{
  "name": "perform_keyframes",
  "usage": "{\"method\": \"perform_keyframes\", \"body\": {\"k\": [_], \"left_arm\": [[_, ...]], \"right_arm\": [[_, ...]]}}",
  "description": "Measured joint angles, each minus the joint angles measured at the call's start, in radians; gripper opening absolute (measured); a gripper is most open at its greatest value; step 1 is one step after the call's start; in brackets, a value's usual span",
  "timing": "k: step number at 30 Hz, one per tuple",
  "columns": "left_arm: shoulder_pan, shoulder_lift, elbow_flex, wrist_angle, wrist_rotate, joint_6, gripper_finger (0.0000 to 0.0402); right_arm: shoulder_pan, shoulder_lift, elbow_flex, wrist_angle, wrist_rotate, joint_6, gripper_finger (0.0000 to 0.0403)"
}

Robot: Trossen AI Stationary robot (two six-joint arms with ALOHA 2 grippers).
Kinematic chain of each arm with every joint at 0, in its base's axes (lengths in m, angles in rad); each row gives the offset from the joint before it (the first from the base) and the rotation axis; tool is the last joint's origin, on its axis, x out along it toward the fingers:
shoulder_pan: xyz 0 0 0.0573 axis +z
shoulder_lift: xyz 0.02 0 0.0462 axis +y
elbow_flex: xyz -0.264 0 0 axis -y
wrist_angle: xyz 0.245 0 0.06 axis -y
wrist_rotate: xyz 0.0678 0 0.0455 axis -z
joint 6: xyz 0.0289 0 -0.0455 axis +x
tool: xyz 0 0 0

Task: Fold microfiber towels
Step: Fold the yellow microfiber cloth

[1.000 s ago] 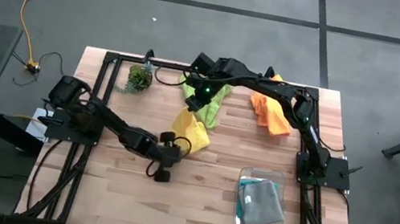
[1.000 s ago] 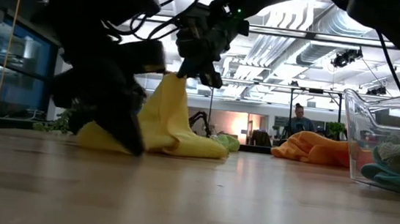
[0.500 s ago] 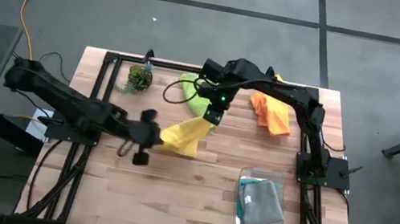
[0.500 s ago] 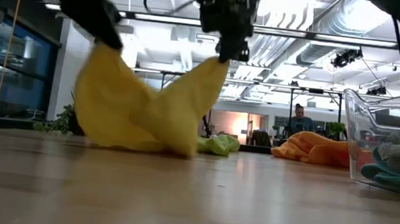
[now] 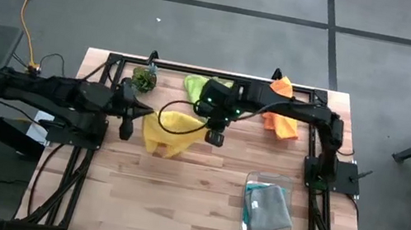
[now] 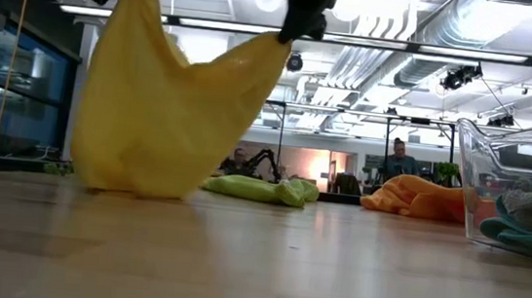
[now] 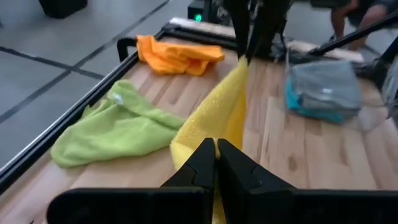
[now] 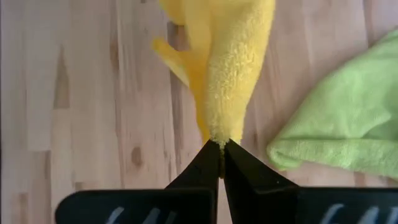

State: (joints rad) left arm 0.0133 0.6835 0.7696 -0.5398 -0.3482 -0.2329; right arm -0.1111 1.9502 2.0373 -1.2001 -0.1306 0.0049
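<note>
The left end effector (image 5: 131, 117) and right end effector (image 5: 215, 133) each clench a corner of the soft yellow microfiber towel (image 5: 167, 132), stretched between them with its lower edge on the wooden tabletop (image 5: 174, 202).

Looks like a robotics lab or industrial workshop. Wooden butcher-block bench (image 5: 174, 202) edged by a black metal frame (image 5: 114, 58), standing on a grey concrete floor (image 5: 203, 31) marked with dark lines. Yellow cable (image 5: 30, 2) trailing across the floor beyond the bench's far left corner. Exposed ducts and strip lights (image 6: 424, 27) overhead. Seated person (image 6: 400, 162) at a workstation well behind the bench's far edge.
</note>
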Motion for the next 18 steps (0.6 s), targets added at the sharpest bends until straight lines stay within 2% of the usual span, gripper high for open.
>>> {"method": "perform_keyframes", "body": {"k": [5, 10, 14, 18], "left_arm": [[0.009, -0.025, 0.000, 0.069, 0.035, 0.022, 0.0000], [0.035, -0.008, 0.028, 0.118, 0.027, 0.173, 0.0000], [0.094, 0.030, 0.109, 0.071, 0.061, 0.312, 0.0000], [0.145, 0.058, 0.209, -0.022, 0.093, 0.431, 0.0000]], "right_arm": [[0.010, -0.223, -0.321, 0.162, 0.033, 0.080, 0.0000], [0.013, -0.449, -0.549, 0.414, 0.082, 0.197, 0.0000], [0.016, -0.527, -0.599, 0.533, 0.096, 0.173, 0.0000], [0.022, -0.541, -0.554, 0.529, 0.103, 0.082, 0.0000]]}}
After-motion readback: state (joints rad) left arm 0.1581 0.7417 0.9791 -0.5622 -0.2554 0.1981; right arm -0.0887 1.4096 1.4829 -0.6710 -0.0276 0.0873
